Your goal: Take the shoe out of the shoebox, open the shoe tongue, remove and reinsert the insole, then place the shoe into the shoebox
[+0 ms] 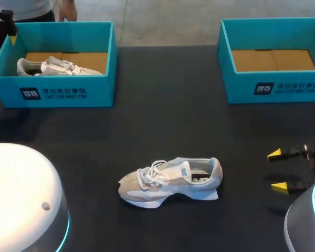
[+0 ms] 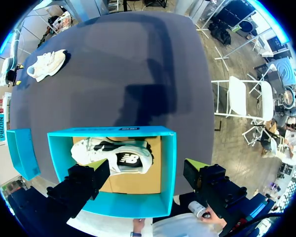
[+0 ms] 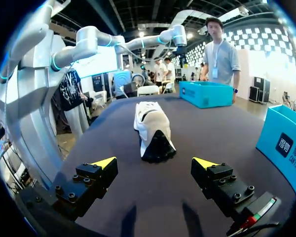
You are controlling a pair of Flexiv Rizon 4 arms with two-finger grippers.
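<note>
A grey-and-white shoe (image 1: 168, 181) lies on the black table near the front middle, toe to the left. My right gripper (image 1: 277, 170) stands open to the right of its heel, apart from it. From the right wrist, the shoe (image 3: 153, 129) lies ahead of the open right gripper (image 3: 154, 163), heel end facing it. A second white shoe (image 1: 58, 66) lies in the left teal shoebox (image 1: 52, 92). My left gripper (image 2: 147, 170) hangs open above that shoebox (image 2: 167, 168) and the shoe inside (image 2: 113, 155); it shows at the far left (image 1: 10, 32) in the head view.
The right teal shoebox (image 1: 273, 86) at the back right holds only a cardboard bottom; it stands well behind my right gripper (image 3: 286, 143). Bare tabletop lies between the two boxes and around the shoe. My arms' white bases fill the front corners (image 1: 21, 199).
</note>
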